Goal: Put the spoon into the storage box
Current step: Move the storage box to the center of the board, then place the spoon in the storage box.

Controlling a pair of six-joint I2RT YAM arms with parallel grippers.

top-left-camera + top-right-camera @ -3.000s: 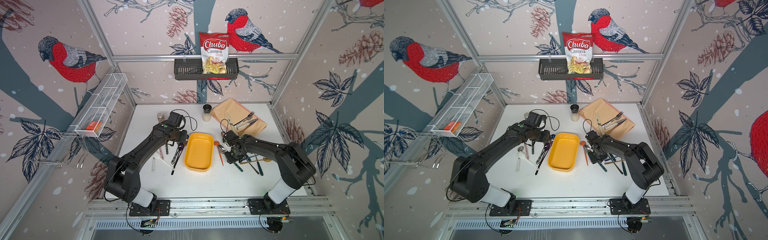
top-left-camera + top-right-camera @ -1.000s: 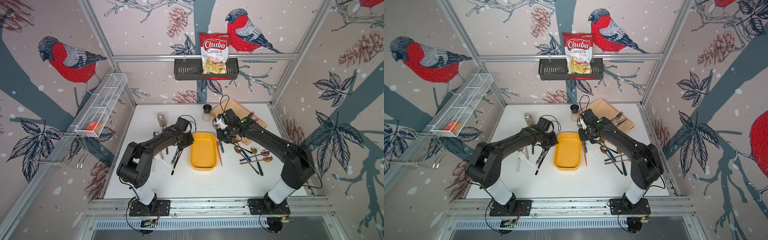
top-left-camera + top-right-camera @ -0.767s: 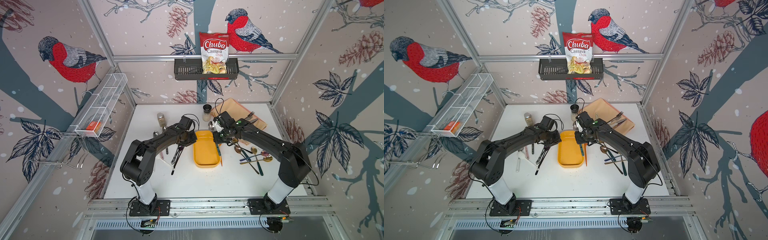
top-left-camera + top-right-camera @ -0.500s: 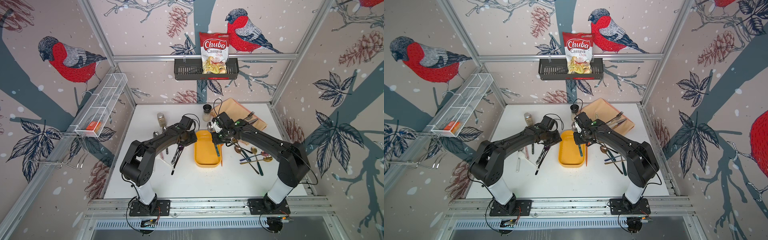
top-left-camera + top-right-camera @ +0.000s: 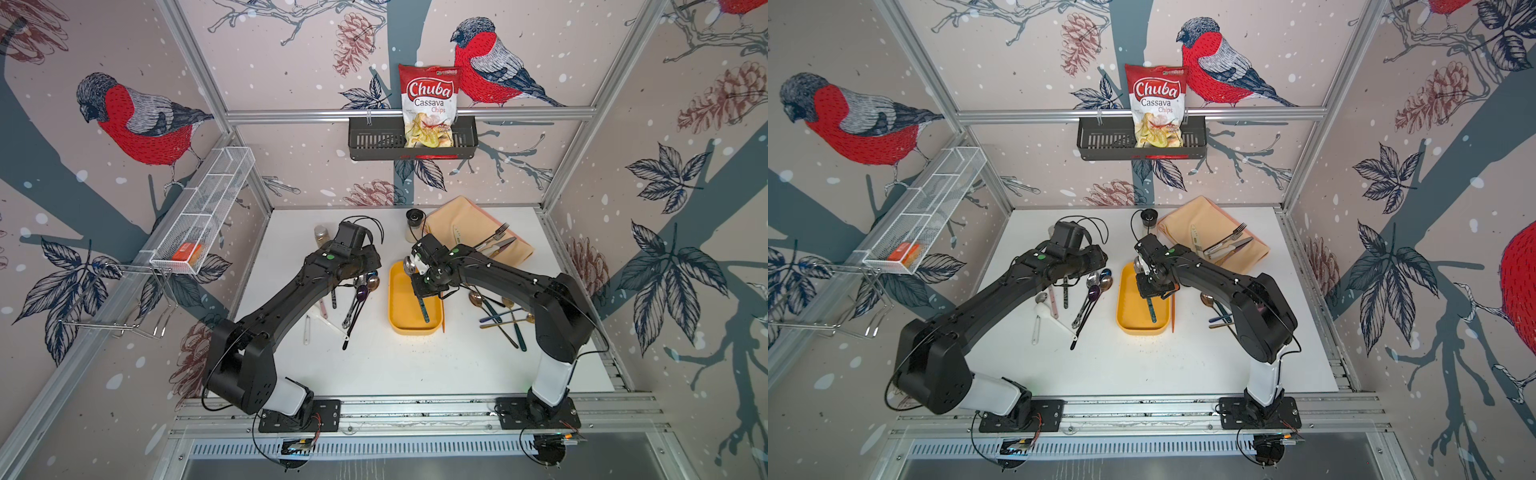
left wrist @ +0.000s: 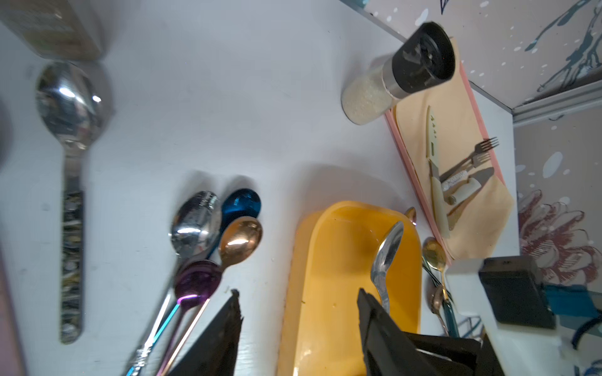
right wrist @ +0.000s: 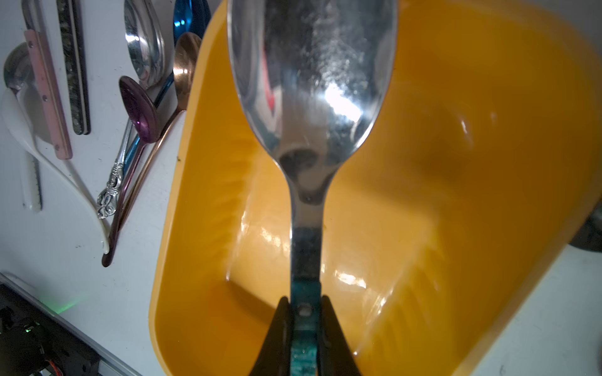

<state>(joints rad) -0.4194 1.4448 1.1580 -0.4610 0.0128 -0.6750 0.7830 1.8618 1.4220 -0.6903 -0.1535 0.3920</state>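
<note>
Release was the step in hand, as I judged it. The right claw [image 7: 304, 312] was clamped on the teal-handled spoon [image 7: 312, 81], gripping the teal part of the handle near the neck. In both top views the spoon hung lengthwise over the yellow storage box [image 5: 400, 329]. Its bowl was raised toward the back wall and its handle sloped down toward the front of the box floor. Whether the handle tip already touched that floor could not be told from these views, though it looked close.

To do this well, the claw would need to lower until the handle end rested on the box floor and bring the bowl down inside the far rim. It should then part its jaws only a little and lift straight up, so the spoon was neither dragged out nor tipped over the wall.

The box looked shallow and light, so a sideways nudge might have slid it on the white counter [image 5: 415, 365].

The left claw [image 6: 298, 293] stood open and empty, one finger over the counter and one over the box, beside the loose spoons [image 6: 192, 228]. It would have done best to keep clear.
</note>
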